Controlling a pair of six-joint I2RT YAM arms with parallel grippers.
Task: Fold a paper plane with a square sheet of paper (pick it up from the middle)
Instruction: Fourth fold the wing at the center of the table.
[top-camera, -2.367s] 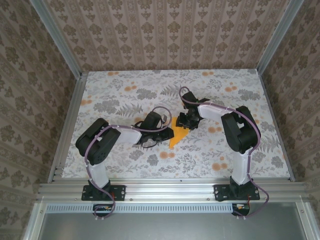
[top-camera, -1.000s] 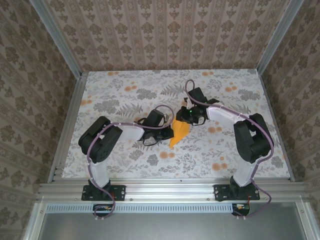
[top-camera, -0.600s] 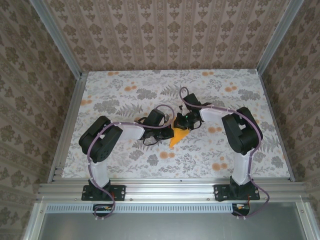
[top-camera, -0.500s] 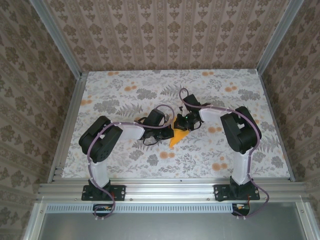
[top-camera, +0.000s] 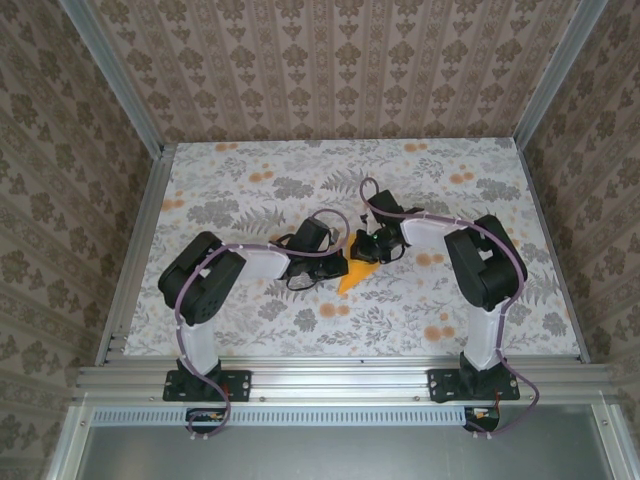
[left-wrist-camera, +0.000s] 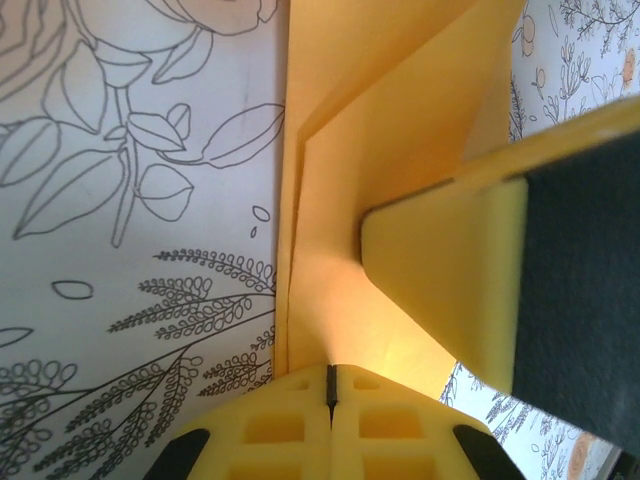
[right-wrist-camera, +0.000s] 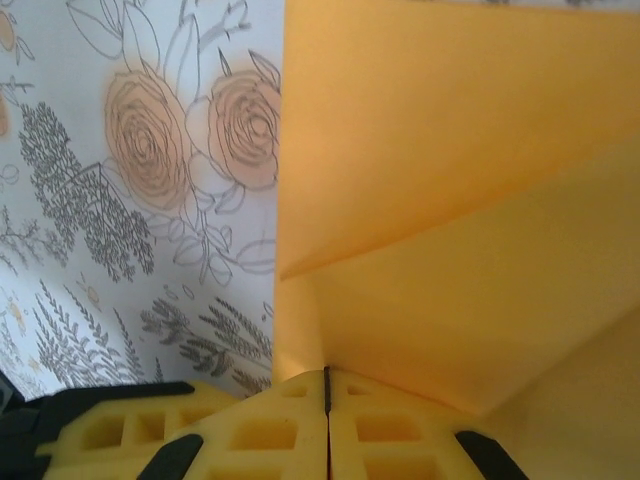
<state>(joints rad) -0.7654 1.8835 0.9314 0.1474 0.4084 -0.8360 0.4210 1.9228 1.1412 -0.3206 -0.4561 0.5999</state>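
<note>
Orange part-folded paper sheet (top-camera: 356, 277) lay tip-nearward; left gripper (top-camera: 336, 264) pinched its left edge, right gripper (top-camera: 369, 251) its far end, both closed.

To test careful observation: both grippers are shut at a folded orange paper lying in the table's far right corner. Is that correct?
No. The top external view shows the orange paper near the middle of the table, not its far right corner. The left gripper and right gripper are indeed shut at it.

No text, label, brand mark, number or sign can be read on any surface in these views.
</note>
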